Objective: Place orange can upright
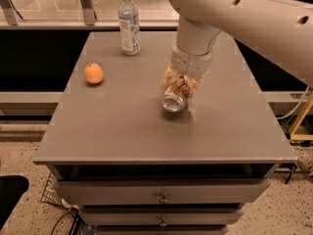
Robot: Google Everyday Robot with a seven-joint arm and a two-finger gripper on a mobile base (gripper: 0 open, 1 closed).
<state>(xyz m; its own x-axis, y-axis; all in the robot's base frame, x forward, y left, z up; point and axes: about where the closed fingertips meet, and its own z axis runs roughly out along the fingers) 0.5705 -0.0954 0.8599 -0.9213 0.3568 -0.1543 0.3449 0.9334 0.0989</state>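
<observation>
The orange can [176, 96] is in the middle of the grey table top [122, 126]. It is tilted, with a shiny silver end facing the camera and low over or on the surface. My gripper [182, 84] comes down from the big white arm [234, 13] and is shut on the can. Its pale fingers [167, 80] flank the can's mottled orange-brown body. The can's far end is hidden by the gripper.
A round orange fruit [93, 73] lies on the table at the left. A clear plastic bottle with a white cap [129, 23] stands upright at the back. Drawers [161, 197] are under the table top. A window ledge runs behind.
</observation>
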